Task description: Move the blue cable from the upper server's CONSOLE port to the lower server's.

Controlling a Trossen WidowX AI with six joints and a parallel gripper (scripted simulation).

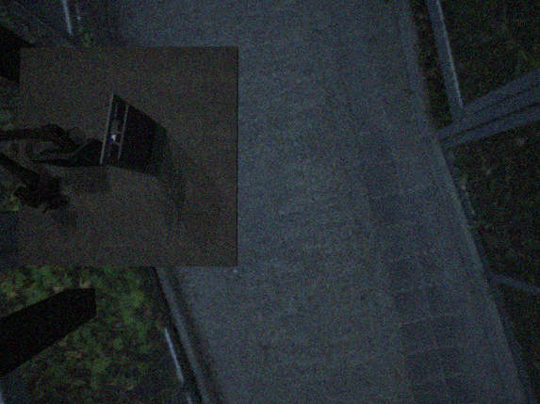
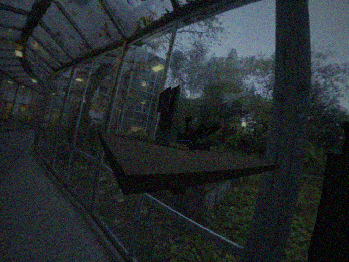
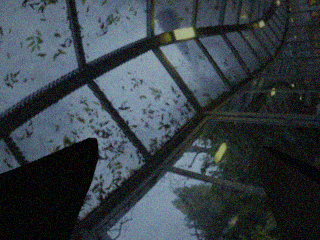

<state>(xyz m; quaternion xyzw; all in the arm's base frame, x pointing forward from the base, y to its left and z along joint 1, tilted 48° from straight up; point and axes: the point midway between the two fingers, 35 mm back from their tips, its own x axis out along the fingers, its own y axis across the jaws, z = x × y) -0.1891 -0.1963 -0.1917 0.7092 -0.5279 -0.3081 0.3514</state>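
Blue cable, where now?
Exterior view: the cable arcs low over the table's far side, just right of the dark upright panels.

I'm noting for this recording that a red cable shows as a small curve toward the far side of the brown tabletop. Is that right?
Not quite: the cable is blue, as the exterior view shows. It does curve toward the far side of the brown tabletop.
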